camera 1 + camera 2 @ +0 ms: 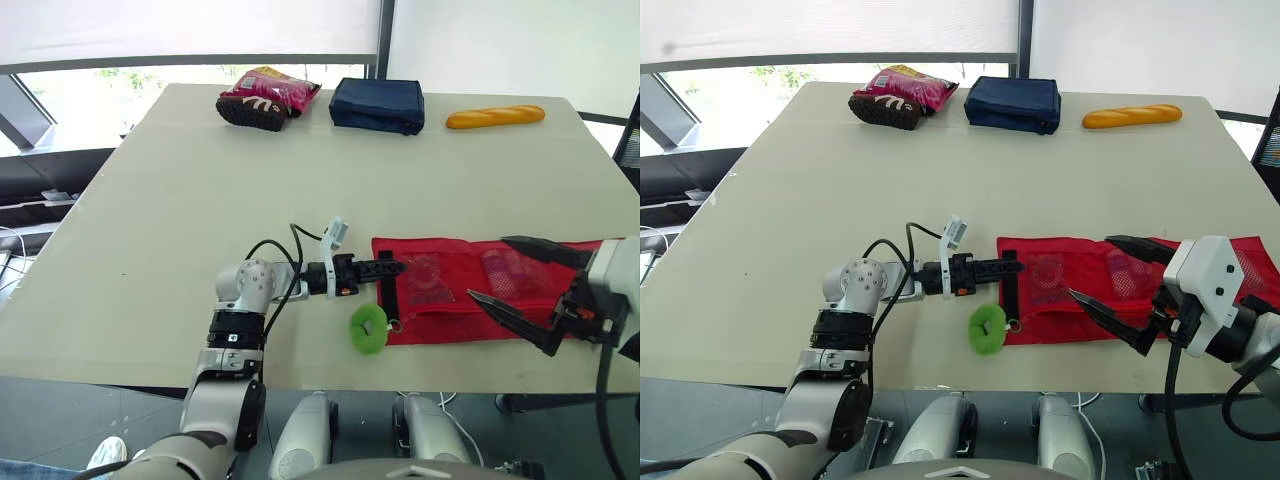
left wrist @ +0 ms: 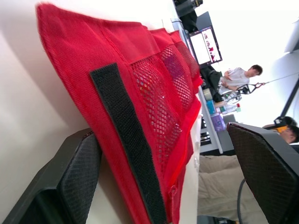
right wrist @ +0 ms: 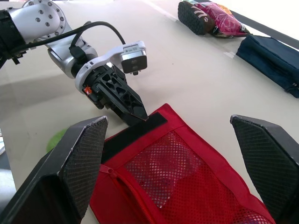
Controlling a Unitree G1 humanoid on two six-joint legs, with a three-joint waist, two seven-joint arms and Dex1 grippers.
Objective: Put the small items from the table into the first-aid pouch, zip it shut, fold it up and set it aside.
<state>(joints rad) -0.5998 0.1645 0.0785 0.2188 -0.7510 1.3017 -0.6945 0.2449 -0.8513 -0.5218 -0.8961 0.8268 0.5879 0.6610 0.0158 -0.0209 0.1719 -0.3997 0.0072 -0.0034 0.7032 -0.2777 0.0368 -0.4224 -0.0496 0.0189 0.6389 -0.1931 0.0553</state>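
The red first-aid pouch (image 1: 450,322) lies unfolded and flat near the table's front right edge, with items showing through its mesh pockets (image 2: 159,98). A black fastening strip (image 1: 390,296) runs along its left end. My left gripper (image 1: 392,267) is low at that left end, turned on its side, with one finger (image 2: 70,186) at table level and the other (image 2: 266,177) above; it is open and holds nothing. My right gripper (image 1: 487,267) hovers open over the pouch's middle. A green fuzzy ring (image 1: 368,328) lies at the pouch's front left corner.
Along the far edge lie a pink snack bag (image 1: 268,97), a navy zipped bag (image 1: 378,104) and a bread loaf (image 1: 495,116). The table's front edge (image 1: 300,375) is close below the pouch. People sit in the background (image 2: 240,74).
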